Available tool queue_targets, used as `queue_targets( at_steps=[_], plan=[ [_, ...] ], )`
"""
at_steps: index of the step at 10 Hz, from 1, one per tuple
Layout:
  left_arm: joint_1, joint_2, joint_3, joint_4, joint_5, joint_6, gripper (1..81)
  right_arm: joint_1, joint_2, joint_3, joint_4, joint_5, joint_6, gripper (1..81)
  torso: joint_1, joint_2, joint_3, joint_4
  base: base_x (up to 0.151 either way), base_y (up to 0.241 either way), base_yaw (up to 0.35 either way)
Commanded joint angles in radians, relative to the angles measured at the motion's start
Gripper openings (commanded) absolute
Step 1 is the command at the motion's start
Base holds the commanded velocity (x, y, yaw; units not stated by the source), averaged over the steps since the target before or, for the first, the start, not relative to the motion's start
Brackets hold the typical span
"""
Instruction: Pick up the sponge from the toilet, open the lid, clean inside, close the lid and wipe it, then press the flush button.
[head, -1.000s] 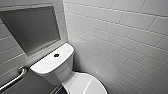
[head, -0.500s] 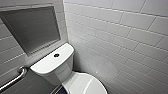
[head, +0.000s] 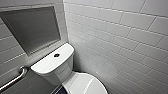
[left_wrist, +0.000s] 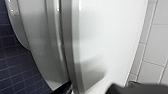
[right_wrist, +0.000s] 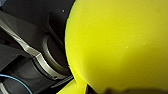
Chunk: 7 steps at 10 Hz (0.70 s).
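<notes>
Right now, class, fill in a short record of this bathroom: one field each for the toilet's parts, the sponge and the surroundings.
toilet: white, in a corner of tiled walls
lid: down, closed
flush button: dark, round, centre of the tank top
sponge: bright yellow, close to the right wrist camera
wall: framed grey panel above the toilet, metal grab bar beside it
floor: dark blue tiles

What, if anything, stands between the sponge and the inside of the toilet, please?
The lid is down on the toilet, so it closes the inside off from the sponge; nothing else visible is in the way.
</notes>
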Motion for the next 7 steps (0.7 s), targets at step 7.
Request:
queue_targets(
  at_steps=[7],
  plan=[
    [-0.122, 0.02, 0.043, 0.056, -0.08, 0.022, 81.1, -0.029, -0.015, 0.011, -0.006, -0.073, 0.006, 1.0, -0.001, 0.0, 0.001, 0.0, 0.0, 0.0, 0.0]
  ],
)
